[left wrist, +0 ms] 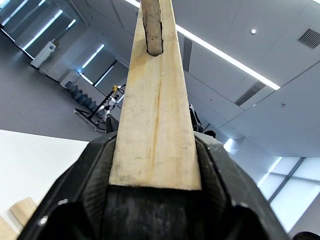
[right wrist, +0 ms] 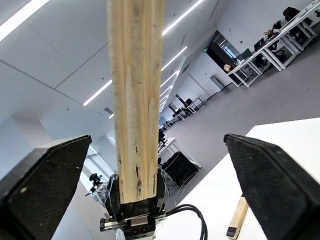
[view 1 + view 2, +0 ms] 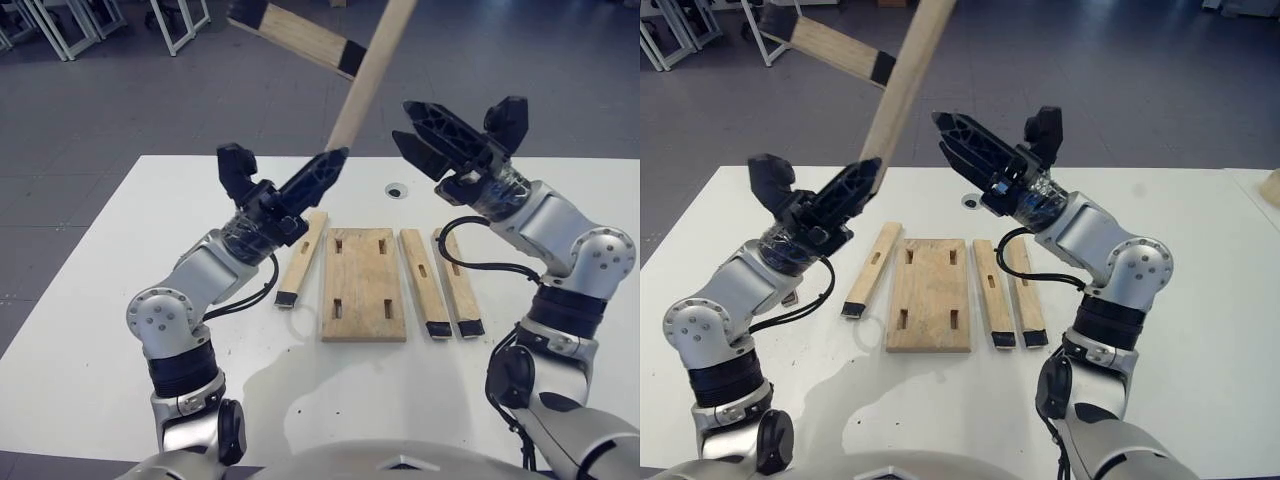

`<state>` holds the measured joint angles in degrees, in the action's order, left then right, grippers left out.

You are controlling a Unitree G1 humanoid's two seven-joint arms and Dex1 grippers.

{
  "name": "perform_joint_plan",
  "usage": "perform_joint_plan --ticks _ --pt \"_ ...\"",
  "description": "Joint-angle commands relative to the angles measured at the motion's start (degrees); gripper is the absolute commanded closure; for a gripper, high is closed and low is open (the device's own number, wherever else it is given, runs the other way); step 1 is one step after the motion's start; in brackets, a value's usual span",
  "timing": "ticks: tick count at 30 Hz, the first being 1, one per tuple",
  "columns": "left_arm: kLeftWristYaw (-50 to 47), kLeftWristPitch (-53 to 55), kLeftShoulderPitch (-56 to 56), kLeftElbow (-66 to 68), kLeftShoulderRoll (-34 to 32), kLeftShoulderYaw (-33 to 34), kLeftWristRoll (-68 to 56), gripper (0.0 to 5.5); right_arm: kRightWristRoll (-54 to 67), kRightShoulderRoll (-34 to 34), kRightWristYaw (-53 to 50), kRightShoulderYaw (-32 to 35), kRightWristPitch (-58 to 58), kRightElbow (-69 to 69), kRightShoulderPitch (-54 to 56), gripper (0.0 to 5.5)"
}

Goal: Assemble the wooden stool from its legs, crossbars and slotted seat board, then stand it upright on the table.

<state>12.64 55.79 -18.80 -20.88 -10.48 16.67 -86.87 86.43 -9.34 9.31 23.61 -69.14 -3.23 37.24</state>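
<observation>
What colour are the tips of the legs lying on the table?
Black tips, best in the left eye view.

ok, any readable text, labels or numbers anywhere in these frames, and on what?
None readable.
Bare wood, no markings: seat board, loose legs, held wooden piece.
Too small to read: green sign over a far doorway, right wrist view.

A small round grey-rimmed hole sits in the white tabletop, a little right of centre and near its far edge. Beyond that edge I see the grey floor across the top of the frame, with white metal desk frames at the upper left. Overhead, long ceiling light strips run diagonally, with a slatted ceiling vent at the upper right.
</observation>
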Motion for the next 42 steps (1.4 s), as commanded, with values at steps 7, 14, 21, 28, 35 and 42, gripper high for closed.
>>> perform_joint_plan --ticks 7,14,21,28,35,42 --pt "2.0 -2.1 3.2 -0.5 -1.3 -7.2 2.6 3.46 12.3 -2.8 -4.9 -5.6 3.2 1.2 2.8 0.79" --pt "5.2 -2.2 4.4 1.4 -5.7 -7.1 3.5 3.46 17.5 -12.4 5.0 -8.0 -2.2 5.0 5.1 2.04" --pt "6.1 -2.5 5.4 0.9 -6.5 -7.8 4.7 3.46 19.5 -15.4 8.9 -11.3 -2.5 4.5 6.5 3.20" --pt "7.8 -2.7 7.0 0.8 -8.2 -8.9 6.2 3.46 19.3 -17.6 9.6 -13.2 -2.3 3.6 5.5 3.42" --pt "7.0 -3.5 5.4 0.3 -12.3 -3.1 -3.3 2.23 7.2 -21.9 15.6 -13.3 -2.2 4.5 1.7 3.46" --pt "3.1 -4.9 3.9 -3.2 -30.0 -14.0 23.8 1.46 -0.3 -24.3 20.2 -11.3 -0.3 4.6 -0.6 3.46"
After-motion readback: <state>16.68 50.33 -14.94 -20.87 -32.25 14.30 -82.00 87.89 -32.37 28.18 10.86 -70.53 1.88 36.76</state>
